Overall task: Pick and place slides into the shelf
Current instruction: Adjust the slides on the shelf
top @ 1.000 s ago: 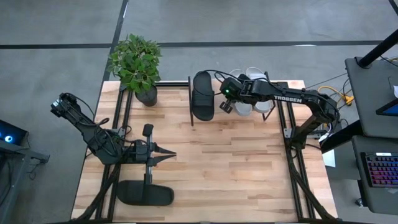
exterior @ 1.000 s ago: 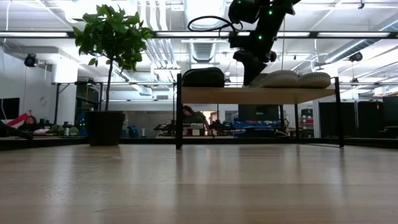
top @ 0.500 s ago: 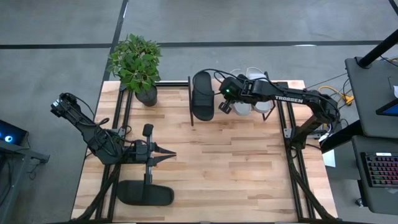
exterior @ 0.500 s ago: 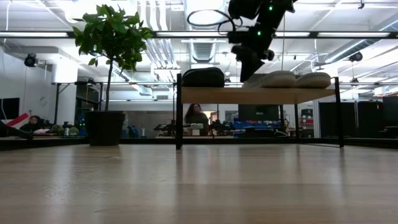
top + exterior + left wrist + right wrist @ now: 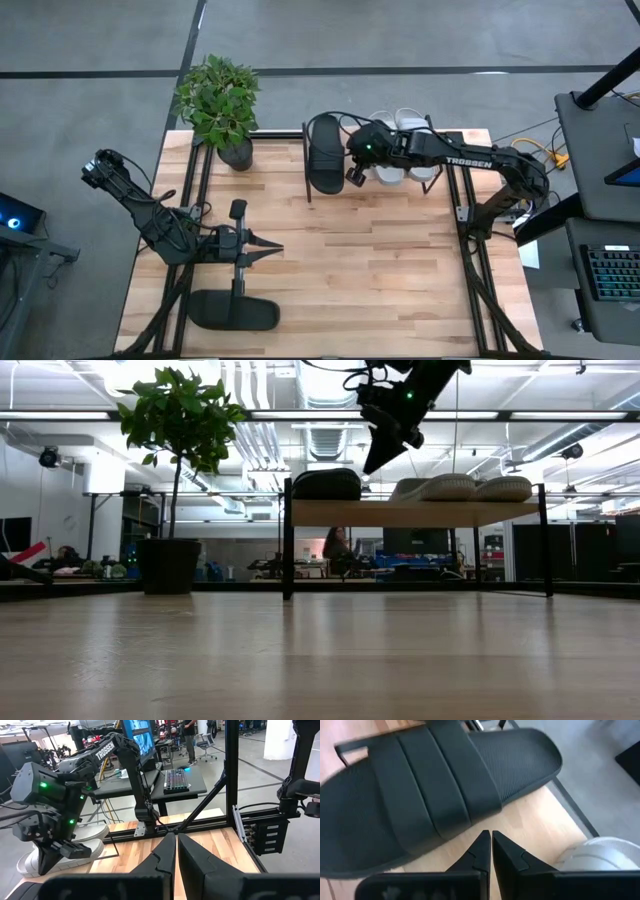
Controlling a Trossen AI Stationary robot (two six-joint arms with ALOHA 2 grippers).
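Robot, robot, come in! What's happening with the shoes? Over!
Right gripper shut, empty, above shelf. Three slides up; last black slide on table by parked, shut left gripper.

Black slide [image 5: 325,152] on light wood shelf [image 5: 410,513]; second black slide [image 5: 233,312] on pale plank-striped worktop [image 5: 380,260]. Two grey-white slides [image 5: 405,170]. Plant [image 5: 218,98] green, pot black. Arms dark.

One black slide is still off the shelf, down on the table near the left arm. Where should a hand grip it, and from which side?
Probably by the long edge of the black slide. It lies flat with its length across the table, so coming straight down and pinching one side rim looks workable. The left hand, fingers shut, sits just above it in the high view and is nearest. Where its strap sits cannot be told.
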